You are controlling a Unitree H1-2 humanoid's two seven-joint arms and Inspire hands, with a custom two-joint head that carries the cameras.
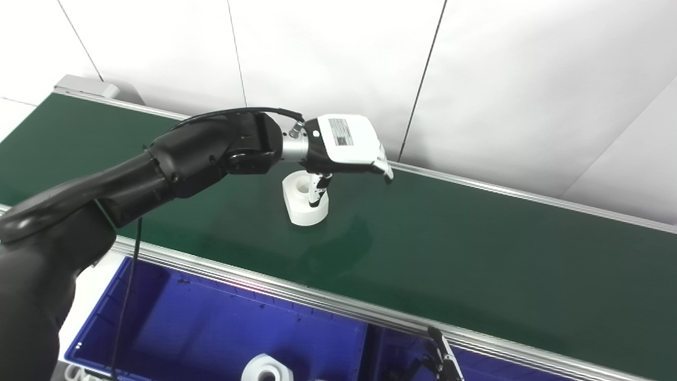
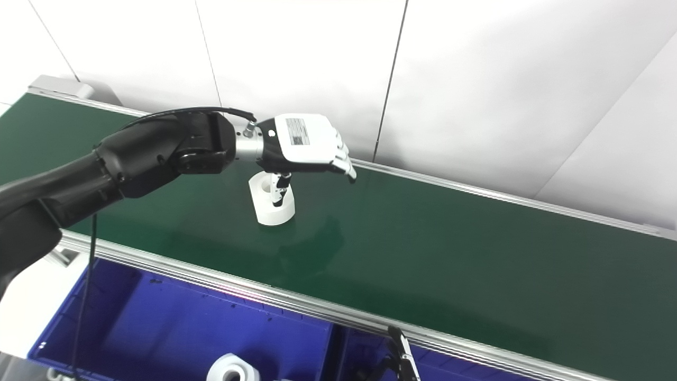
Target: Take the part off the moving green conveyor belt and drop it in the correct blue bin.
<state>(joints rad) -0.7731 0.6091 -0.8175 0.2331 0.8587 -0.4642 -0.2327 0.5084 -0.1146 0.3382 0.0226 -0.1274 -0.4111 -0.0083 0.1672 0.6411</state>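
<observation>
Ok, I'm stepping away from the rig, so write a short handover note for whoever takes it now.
Left robot hand: open, above the white part on the green belt, thumb by the part, nothing gripped.
Right robot hand: only a tip shows at the bottom edge; state cannot be told.
Done: another white part lies in the blue bin.
Left: grip the belt part, drop it in the correct bin.

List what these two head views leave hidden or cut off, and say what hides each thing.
- White part on belt: top partly hidden by the left thumb in both views; contact unclear.
- Right hand: cut off by the bottom edge; only dark tips show.
- White part in blue bin: lower half cut off by the bottom edge.
</observation>
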